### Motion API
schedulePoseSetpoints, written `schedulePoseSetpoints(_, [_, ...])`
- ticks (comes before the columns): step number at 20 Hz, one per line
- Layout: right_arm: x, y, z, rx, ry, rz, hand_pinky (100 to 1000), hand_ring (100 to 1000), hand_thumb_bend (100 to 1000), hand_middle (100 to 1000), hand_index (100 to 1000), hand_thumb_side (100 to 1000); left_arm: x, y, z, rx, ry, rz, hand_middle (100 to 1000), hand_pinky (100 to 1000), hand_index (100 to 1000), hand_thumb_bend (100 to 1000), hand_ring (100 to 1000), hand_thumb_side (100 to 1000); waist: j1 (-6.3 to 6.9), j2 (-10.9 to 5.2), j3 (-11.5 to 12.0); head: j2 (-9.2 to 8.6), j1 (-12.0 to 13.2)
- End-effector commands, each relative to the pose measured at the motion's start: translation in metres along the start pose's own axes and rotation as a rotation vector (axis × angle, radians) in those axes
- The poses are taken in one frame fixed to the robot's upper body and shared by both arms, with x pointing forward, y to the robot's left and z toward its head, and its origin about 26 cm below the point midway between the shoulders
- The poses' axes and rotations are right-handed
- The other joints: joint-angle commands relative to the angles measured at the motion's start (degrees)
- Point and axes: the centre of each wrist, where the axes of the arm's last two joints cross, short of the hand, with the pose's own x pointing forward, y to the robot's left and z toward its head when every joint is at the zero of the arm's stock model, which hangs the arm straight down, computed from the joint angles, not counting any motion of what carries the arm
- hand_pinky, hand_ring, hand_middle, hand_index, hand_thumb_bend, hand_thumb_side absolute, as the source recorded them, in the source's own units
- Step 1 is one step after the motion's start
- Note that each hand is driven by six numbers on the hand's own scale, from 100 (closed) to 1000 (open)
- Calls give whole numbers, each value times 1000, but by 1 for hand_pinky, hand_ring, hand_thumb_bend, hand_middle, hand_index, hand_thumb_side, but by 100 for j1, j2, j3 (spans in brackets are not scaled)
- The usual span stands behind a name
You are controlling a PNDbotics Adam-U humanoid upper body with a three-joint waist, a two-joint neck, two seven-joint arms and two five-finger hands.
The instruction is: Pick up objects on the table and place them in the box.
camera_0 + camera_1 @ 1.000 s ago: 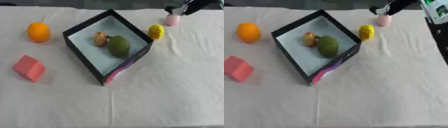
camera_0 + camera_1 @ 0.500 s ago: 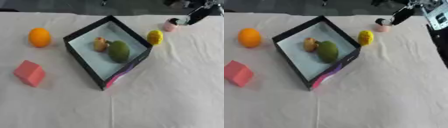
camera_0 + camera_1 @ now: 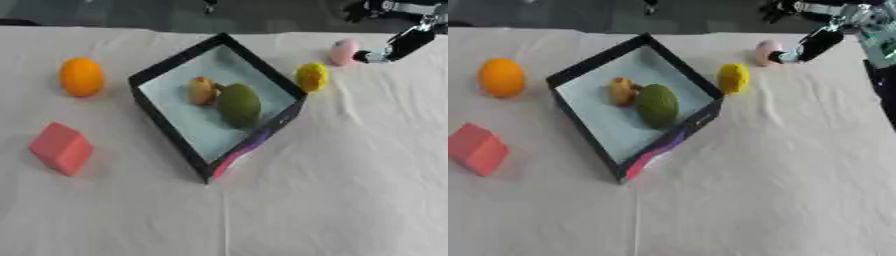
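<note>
Reaching in from the far right corner, the right hand (image 3: 398,45) is hanging just beside a small pink object (image 3: 344,51) near the worktop's back edge; whether its fingers are touching that object, or how wide they are spread, cannot be told. A yellow lemon-like fruit (image 3: 311,77) is lying between the pink object and the box, just outside the box's right wall. An orange (image 3: 80,76) is sitting well apart on the left, and a pink-red block (image 3: 61,148) is resting nearer the front left, turned at an angle. Nothing is lying between the hand and the pink object.

A white cloth (image 3: 332,190), lightly creased, is covering the worktop, and a dark strip of room is showing beyond its far edge.

Standing turned like a diamond at the middle, the black-walled box (image 3: 162,120) is showing a pale floor and a coloured patch on its front right side. Inside it, a green mango-like fruit (image 3: 238,104) is lying beside a smaller reddish-yellow fruit (image 3: 201,90), the two touching.
</note>
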Motion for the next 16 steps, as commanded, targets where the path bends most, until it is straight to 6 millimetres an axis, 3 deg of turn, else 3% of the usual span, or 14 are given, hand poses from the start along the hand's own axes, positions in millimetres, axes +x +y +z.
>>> schedulePoseSetpoints(1, [-7, -23, 17, -63, 58, 50, 973, 885, 435, 853, 978, 246, 8, -1, -5, -24, -32, -14, 734, 901, 821, 100, 784, 642, 42, 6, 19, -53, 14])
schedulePoseSetpoints(16, [-23, -10, 19, -162, 196, 6, 972, 869, 351, 855, 971, 165, 9, -10, -10, -71, -51, 9, 735, 901, 822, 100, 786, 646, 82, 213, 194, -304, -58])
